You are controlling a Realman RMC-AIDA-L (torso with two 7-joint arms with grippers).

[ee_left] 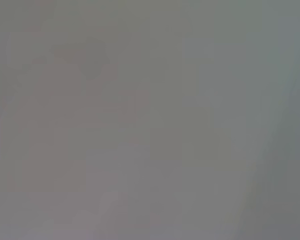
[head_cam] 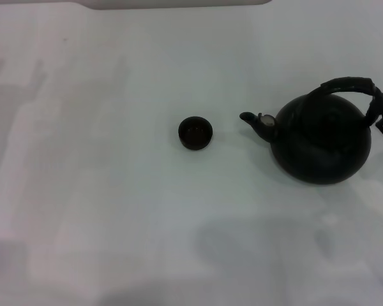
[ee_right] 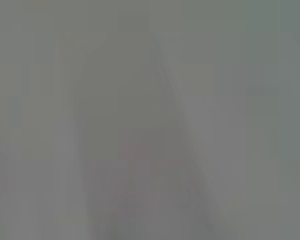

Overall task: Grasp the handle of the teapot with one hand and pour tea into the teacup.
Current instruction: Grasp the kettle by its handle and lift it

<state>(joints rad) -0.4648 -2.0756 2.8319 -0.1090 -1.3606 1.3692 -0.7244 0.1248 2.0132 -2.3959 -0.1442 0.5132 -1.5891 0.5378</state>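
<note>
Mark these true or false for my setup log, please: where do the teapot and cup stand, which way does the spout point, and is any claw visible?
1. The teapot stands on the robot's right side of the table. True.
2. Its spout points away from the cup. False: it points toward the cup.
3. The cup touches the teapot. False: bare table lies between them.
4. The handle arches over the teapot's body. True.
5. A claw grips the handle. False: no claw is visible.
</note>
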